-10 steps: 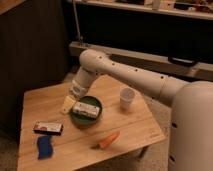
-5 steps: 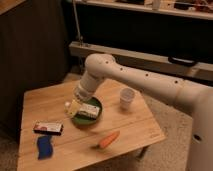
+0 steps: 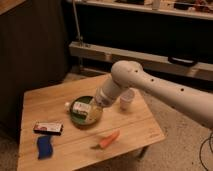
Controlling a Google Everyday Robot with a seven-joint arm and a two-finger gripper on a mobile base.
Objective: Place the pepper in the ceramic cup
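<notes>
Gripper (image 3: 94, 109) has drifted across the green plate (image 3: 75, 118) toward its right rim; spread or pressed together, I can't tell. Pepper (image 3: 108, 140) lies untouched at the table's front, so pickup's still ahead. Ceramic cup (image 3: 127, 99) waits further right.

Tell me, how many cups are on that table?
1. The small white ceramic cup stands beside the dark green round plate. The gripper hovers over that plate. The arm could hide another.
</notes>
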